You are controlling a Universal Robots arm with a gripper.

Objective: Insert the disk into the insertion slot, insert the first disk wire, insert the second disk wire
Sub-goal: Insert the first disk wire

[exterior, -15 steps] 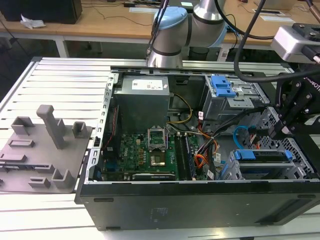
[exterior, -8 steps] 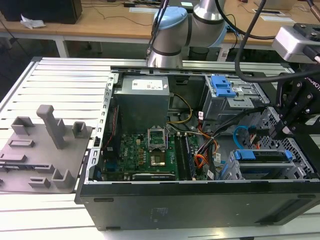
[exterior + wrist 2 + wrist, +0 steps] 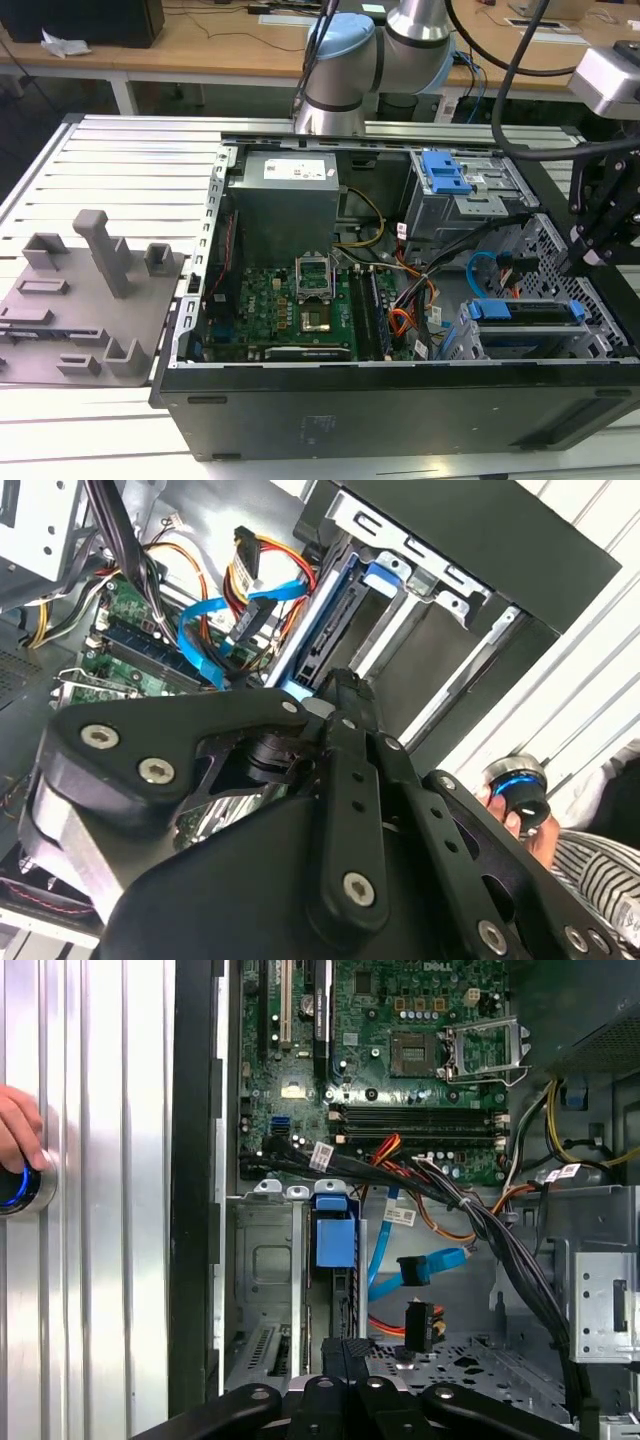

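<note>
1. Black gripper [image 3: 346, 1352] linkage bars fill the foreground in both wrist views. Its two fingers are pressed together, and nothing shows between them.
2. In the first wrist view the closed tip hangs right over the edge of the disk [image 3: 335, 1240]; whether it touches the disk cannot be told.
3. That disk stands on its edge in its bright blue frame, seated in the insertion slot [image 3: 262, 1270], the low silver bay at the corner of the open computer case [image 3: 400, 410].
4. In the exterior view this bay sits at the case's near corner on the exterior view's right, with the gripper above it.
5. Beside the disk, the second disk wire [image 3: 440, 1258] curls in a light blue loop. Its small black plug hangs free, just apart from the disk.
6. Close by it, the first disk wire [image 3: 420, 1325] ends in a black plug with red and orange strands behind it, also apart from the disk.
7. Beyond the bay lies the green motherboard [image 3: 400, 1080], crossed by a thick black cable bundle [image 3: 500, 1240].
8. A taller grey cage [image 3: 470, 195] with a blue latch [image 3: 445, 172] stands behind the bay in the exterior view.
9. A person's hand [image 3: 15, 1125] rests on a blue-lit button [image 3: 12, 1185] on the slatted metal table [image 3: 100, 1260], well apart from the case.
10. A grey fixture tray [image 3: 90, 290] lies on the table at the exterior view's left.
</note>
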